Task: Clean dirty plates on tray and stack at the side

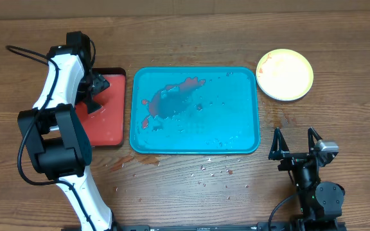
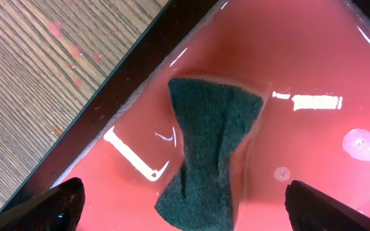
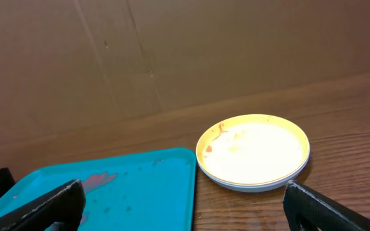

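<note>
Overhead: tray (image 1: pixel 236 122) sits mid-table with no plates on it; red sauce smears on its left half, small specks and drops across the rest. Plates (image 1: pixel 285 74) are stacked on the table just off the tray's far right corner, near but not touching, yellow-green one on top. Red tray (image 1: pixel 111 119) lies just left of the tray. Left gripper (image 1: pixel 94 90) hangs over the red tray's far left part. Right gripper (image 1: pixel 294 138) is near the table's (image 1: pixel 191 186) front edge on the right, off the tray's near right corner, fingers spread, nothing between them. Crumbs and red spots on the table in front of the tray.

Left wrist: dark green sponge (image 2: pixel 211 147), pinched at its waist like a bow-tie, lies in shallow wet film on the red tray. Left fingers (image 2: pixel 56 205) are wide apart on either side of it, not gripping it.

Right wrist: right fingers (image 3: pixel 50 202) spread wide, empty. Top plate shows faint orange smears near its left rim; paler rims show beneath, colours unclear. Cardboard wall (image 3: pixel 172 58) behind.
</note>
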`<act>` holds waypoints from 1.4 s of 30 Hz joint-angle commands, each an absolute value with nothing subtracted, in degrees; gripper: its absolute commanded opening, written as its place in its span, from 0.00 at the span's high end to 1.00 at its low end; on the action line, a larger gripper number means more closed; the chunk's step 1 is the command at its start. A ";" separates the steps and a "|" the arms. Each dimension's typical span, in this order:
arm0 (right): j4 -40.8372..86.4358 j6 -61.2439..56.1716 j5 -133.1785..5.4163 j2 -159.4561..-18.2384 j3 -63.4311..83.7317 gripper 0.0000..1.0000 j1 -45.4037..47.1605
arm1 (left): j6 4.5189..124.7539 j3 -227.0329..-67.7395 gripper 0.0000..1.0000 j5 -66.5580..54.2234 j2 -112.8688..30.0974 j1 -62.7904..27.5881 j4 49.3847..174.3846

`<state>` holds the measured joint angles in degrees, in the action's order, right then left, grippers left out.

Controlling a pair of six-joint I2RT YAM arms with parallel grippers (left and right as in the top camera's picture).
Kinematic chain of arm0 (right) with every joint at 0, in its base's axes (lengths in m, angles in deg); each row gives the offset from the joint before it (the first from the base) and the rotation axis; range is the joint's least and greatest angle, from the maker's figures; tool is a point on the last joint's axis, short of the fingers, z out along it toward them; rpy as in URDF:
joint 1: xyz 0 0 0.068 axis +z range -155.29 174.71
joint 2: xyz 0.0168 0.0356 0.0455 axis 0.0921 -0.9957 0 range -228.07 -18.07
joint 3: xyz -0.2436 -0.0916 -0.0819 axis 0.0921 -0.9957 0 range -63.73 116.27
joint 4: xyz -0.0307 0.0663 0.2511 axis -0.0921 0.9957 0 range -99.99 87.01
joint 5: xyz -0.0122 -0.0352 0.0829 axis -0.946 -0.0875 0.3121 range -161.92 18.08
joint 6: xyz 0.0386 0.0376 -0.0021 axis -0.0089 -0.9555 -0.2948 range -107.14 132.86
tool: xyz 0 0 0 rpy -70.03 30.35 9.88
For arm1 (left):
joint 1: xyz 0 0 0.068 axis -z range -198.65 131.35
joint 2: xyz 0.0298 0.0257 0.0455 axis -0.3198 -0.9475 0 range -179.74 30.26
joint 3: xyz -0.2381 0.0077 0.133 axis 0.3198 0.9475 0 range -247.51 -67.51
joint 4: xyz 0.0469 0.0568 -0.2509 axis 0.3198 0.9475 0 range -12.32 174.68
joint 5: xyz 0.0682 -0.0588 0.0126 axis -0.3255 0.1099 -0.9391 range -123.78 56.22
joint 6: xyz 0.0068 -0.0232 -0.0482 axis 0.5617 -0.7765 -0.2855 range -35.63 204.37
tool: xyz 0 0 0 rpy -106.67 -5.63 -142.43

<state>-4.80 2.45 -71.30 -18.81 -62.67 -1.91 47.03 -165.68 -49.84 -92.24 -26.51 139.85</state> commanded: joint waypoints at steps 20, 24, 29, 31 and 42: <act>-5.17 2.84 -71.87 -18.24 -63.26 0.00 -2.26 | 68.80 -130.82 0.00 -45.09 -55.43 -15.08 95.22; -5.14 2.84 -71.87 -18.24 -63.26 0.00 -2.26 | 71.34 -117.51 0.00 -44.50 -42.62 -15.10 89.27; -5.17 2.84 -71.87 -18.24 -63.26 0.00 -2.26 | 74.81 -103.69 0.00 -44.44 -27.04 -15.10 82.21; -5.14 2.84 -71.87 -18.24 -63.26 0.00 -2.26 | 75.03 -99.30 0.00 -44.40 -22.14 -15.10 79.29; -5.14 2.84 -71.87 -18.24 -63.26 0.00 -2.26 | 75.51 -77.79 0.00 -40.18 -4.87 -15.08 58.72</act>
<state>-4.86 2.43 -71.32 -18.81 -62.67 -1.93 74.09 -82.10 -42.65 -7.72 -14.92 62.30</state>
